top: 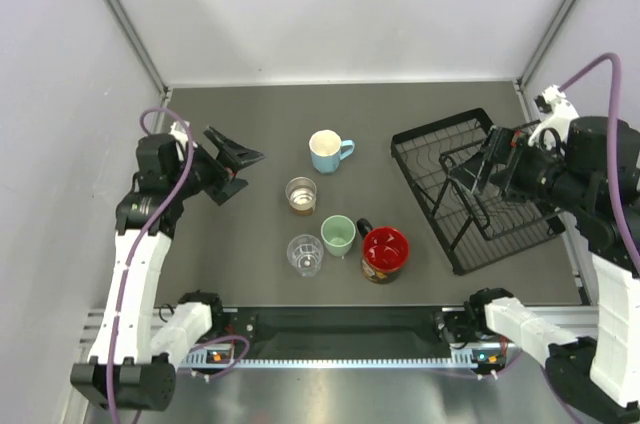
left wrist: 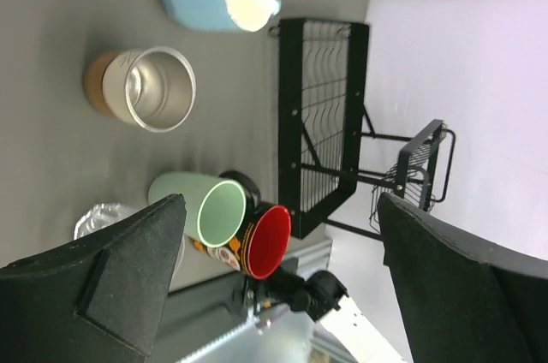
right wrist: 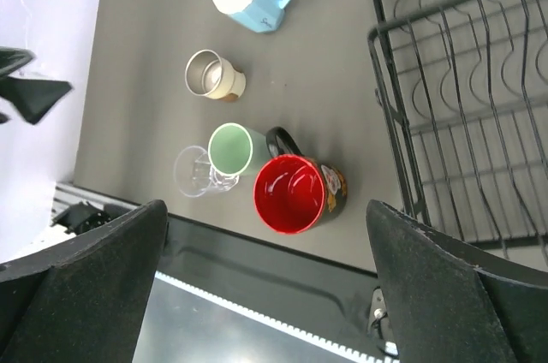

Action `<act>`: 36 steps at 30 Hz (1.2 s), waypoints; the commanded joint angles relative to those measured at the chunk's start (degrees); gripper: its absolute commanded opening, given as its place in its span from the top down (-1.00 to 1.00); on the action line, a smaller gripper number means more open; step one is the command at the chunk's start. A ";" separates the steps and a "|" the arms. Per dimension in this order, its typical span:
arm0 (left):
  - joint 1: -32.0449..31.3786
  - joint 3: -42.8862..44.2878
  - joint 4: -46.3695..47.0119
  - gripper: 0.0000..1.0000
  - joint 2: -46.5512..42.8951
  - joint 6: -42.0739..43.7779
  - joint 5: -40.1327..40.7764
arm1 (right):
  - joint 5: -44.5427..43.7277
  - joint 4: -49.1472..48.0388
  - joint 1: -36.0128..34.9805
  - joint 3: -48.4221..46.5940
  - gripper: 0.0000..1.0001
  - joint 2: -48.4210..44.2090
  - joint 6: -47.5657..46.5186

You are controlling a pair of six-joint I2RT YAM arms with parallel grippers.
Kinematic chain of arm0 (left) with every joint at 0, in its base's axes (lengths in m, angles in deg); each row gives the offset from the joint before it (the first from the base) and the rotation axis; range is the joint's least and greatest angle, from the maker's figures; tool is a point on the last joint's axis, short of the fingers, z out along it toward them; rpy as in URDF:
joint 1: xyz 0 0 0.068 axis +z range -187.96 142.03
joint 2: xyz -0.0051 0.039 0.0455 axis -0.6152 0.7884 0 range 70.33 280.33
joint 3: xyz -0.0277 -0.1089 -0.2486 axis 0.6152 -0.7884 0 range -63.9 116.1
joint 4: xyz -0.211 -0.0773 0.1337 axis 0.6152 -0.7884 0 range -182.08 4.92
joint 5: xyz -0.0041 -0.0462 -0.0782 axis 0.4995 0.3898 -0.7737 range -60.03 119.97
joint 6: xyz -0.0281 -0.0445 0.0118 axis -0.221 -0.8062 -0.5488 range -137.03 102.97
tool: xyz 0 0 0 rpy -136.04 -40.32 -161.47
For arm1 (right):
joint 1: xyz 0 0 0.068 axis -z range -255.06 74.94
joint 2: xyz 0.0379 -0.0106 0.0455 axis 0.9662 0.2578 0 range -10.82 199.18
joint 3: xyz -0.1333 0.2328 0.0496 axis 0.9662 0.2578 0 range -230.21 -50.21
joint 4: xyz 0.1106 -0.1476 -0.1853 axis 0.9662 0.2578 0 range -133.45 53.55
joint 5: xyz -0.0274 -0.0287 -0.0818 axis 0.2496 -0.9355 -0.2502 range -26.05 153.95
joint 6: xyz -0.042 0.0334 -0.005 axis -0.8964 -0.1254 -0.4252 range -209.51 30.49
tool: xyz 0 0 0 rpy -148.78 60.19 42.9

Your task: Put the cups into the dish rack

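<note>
Your five cups stand clustered mid-frame on the table (top: 250,104): the light blue mug (top: 326,151) uppermost, the brown-based cream cup below it, and the clear ribbed cup (top: 304,254), mint green tumbler (top: 337,235) and red-inside mug (top: 385,252) lowest. All sit left of the dish rack (top: 426,206). Your left gripper (top: 250,170) hovers left of the cups and your right gripper (top: 476,176) over the rack, both spread wide and empty.

Above the base rail (top: 340,354) we see white links (top: 135,279) and black joints (top: 155,159). Purple cables (top: 590,66) trail each arm; the fingers (left wrist: 111,286) are matte black.
</note>
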 commanded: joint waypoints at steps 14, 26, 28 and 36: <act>0.29 -0.90 3.35 -0.97 -6.72 1.78 2.69 | -7.02 5.48 -31.81 -17.25 -1.00 23.18 -0.42; 0.29 1.83 -4.65 -0.86 -7.33 7.06 5.93 | -12.58 -2.16 -45.85 -10.09 -1.00 32.27 -4.63; 0.29 1.30 -7.63 -0.96 -7.85 4.34 10.04 | -12.58 -4.88 -45.76 -7.26 -0.99 31.84 -4.63; 0.29 1.65 -11.33 -0.96 -6.10 6.35 9.98 | -15.38 -8.93 -45.94 7.59 -0.98 30.43 -4.19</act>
